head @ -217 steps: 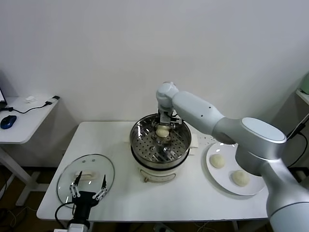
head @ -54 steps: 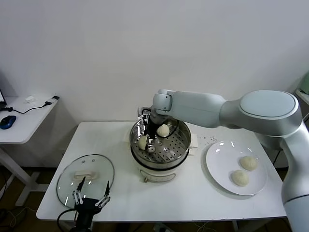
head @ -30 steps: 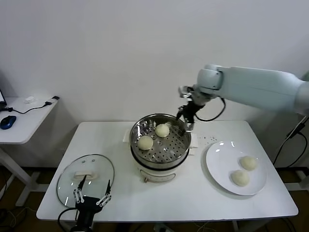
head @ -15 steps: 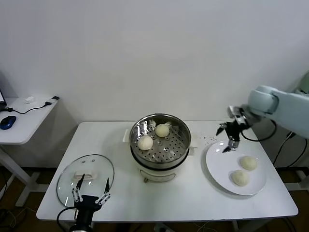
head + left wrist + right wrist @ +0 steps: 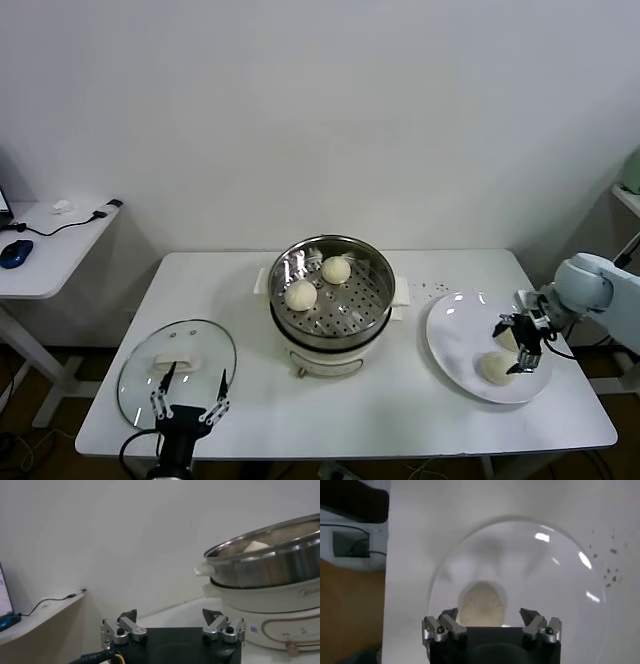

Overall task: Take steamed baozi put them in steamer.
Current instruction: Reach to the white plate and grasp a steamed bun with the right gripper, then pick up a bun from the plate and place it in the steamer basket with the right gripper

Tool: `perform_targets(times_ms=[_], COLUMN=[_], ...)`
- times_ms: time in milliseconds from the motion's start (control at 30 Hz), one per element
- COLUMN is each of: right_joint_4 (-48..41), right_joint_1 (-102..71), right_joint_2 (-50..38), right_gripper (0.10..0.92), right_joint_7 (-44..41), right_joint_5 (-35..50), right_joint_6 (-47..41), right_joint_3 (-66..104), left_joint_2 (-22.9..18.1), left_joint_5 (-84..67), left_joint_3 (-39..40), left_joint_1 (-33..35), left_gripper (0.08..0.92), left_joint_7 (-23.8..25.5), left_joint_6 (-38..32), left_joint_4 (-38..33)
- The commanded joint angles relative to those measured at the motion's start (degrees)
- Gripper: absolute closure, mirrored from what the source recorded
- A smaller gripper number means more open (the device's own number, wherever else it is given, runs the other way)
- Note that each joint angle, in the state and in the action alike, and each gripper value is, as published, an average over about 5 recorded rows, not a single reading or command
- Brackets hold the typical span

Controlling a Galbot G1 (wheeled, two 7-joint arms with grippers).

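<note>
While two steamed baozi [image 5: 301,294] are lying side by side on the perforated floor of the stainless-steel steamer [image 5: 375,295], the right end effector [image 5: 521,342] is hovering over the white plate [image 5: 452,345] at the right end of the white worktop [image 5: 400,400], fingers spread apart and holding nothing. A second ago this arm was still above the plate's far rim, and shortly before that it was down inside the basket beside the second bun; having crossed to the plate, it is now lining up over the two buns left there. One bun [image 5: 495,368] is showing in the head view and the other is largely hidden behind the fingers; the right wrist view is looking straight down on a bun [image 5: 481,603] between the spread fingers. Half of the transfer is judged done, with the third pick coming next. Parked at the front left edge, the left end effector [image 5: 187,402] is also standing open and empty beside the glass lid [image 5: 178,360], which is resting flat on the worktop. Behind is a plain white wall, and a side desk [image 5: 45,250] at far left is carrying a blue mouse [image 5: 16,251] and a cable
</note>
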Motion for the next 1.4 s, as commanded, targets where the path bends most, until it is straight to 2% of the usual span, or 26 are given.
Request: perform_targets(times_ms=[33, 600, 1000, 1300, 1400], right_joint_4=[-3.1, -5.2, -5.8, -5.8, -5.9], right_joint_1=[-8.4, -7.8, -6.9, -4.3, 1.2], right_joint_2=[1.1, 5.5, 5.2, 4.7, 5.3], right_gripper=[0.203, 0.208, 0.404, 0.440, 0.440], right_joint_7=[0.4, 0.6, -0.6, -1.6, -2.8], right_joint_5=[-4.7, -4.5, -3.3, -2.1, -1.6], right_joint_6=[0.5, 0.0, 0.7, 2.3, 5.9], right_joint_3=[6.5, 5.4, 5.0, 4.4, 2.0], left_joint_2=[-0.2, -0.3, -0.2, -0.2, -0.1], left_joint_5=[0.1, 0.3, 0.6, 0.8, 0.8], left_joint_3=[-0.2, -0.2, 0.3, 0.4, 0.4], left_joint_1=[0.3, -0.2, -0.3, -0.2, -0.1], left_gripper=[0.177, 0.177, 0.177, 0.177, 0.177], left_joint_7=[0.0, -0.1, 0.0, 0.0, 0.0], left_joint_6=[-0.1, 0.1, 0.2, 0.1, 0.1], left_joint_4=[0.1, 0.6, 0.8, 1.0, 1.0])
